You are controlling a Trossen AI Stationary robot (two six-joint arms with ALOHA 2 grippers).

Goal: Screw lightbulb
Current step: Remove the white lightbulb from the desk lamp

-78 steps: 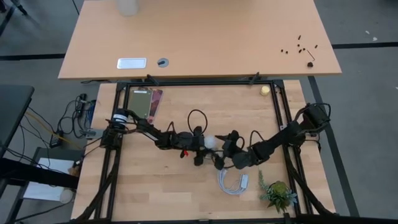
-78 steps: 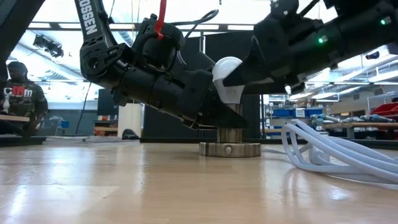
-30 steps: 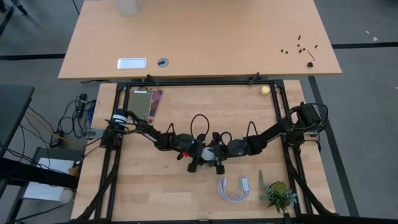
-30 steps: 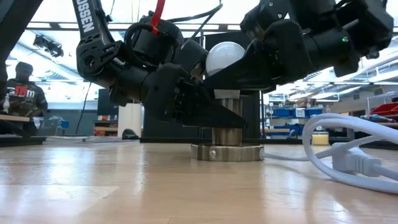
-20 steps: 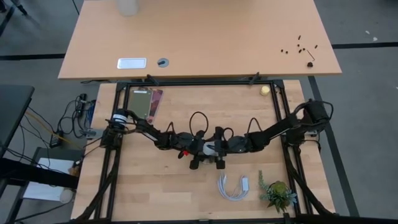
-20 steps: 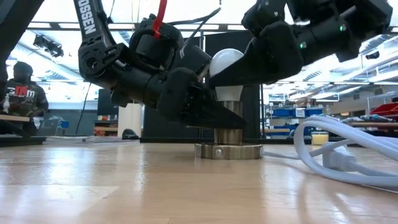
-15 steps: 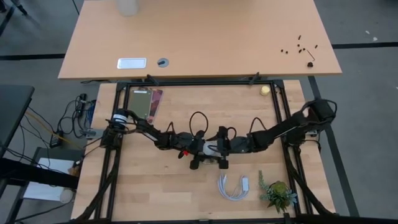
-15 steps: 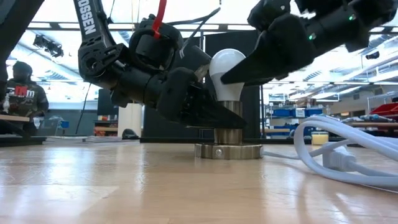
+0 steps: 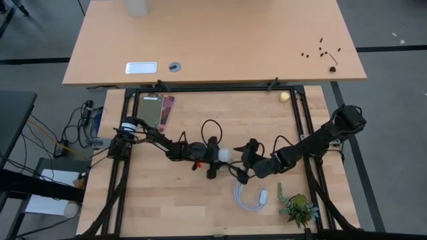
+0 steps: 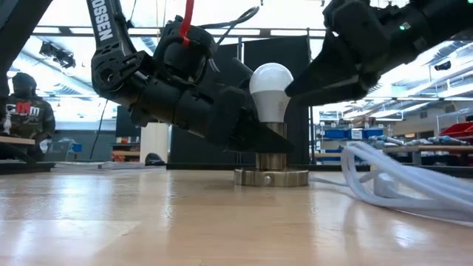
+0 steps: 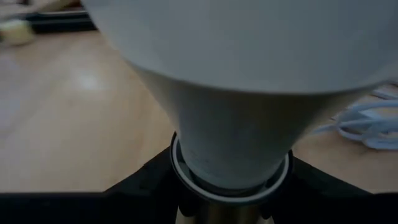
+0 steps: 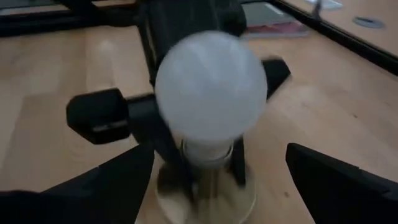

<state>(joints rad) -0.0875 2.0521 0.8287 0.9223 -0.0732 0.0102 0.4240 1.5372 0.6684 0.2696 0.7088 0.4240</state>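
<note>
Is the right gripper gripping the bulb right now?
No, in the right wrist view its fingers stand apart, either side of the lightbulb, clear of it.

Bulb (image 9: 225,155) upright in socket (image 10: 271,176) mid-table (image 9: 167,200); left pincer (image 9: 212,160) at socket, right pincer (image 9: 244,162) just right, apart; cable (image 9: 250,199) in front.

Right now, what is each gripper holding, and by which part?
Left gripper clamps the socket stem under the lightbulb. Right gripper is open, holding nothing.
</note>
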